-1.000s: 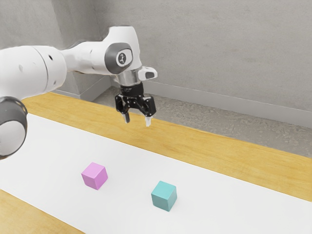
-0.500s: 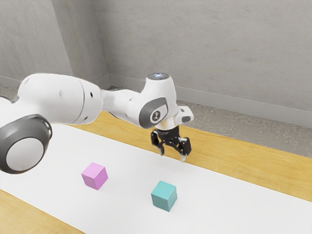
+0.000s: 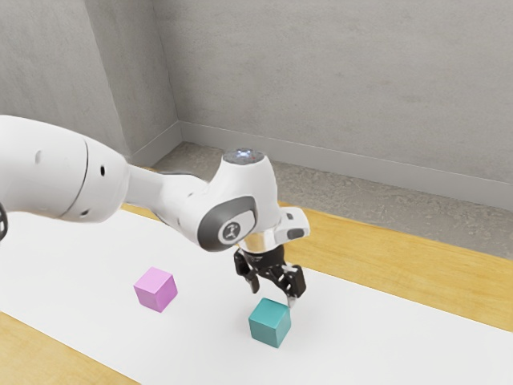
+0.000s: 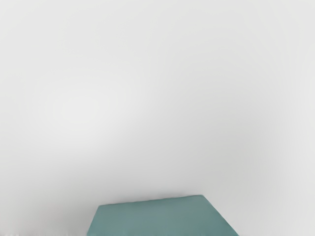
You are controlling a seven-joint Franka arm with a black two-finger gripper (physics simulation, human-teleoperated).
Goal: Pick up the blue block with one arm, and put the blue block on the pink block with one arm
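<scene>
The blue block (image 3: 269,322), teal in shade, rests on the white mat toward the exterior view's lower middle. It also appears in the wrist view as the blue block (image 4: 160,216), just under my hand. My gripper (image 3: 272,293) hovers right above its top, fingers open and apart, touching nothing. The pink block (image 3: 155,289) sits on the mat to the exterior view's left of the blue one, about a block's width and more away.
A white mat (image 3: 96,257) covers the wooden table (image 3: 401,257). Grey walls stand behind, with a floor strip beyond the table's far edge. My arm's big white link (image 3: 72,180) reaches in from the exterior view's left, above the pink block's side.
My arm has swung down and toward the exterior view's right, bringing the gripper from high over the table's far edge to just above the blue block. Both blocks stay put.
</scene>
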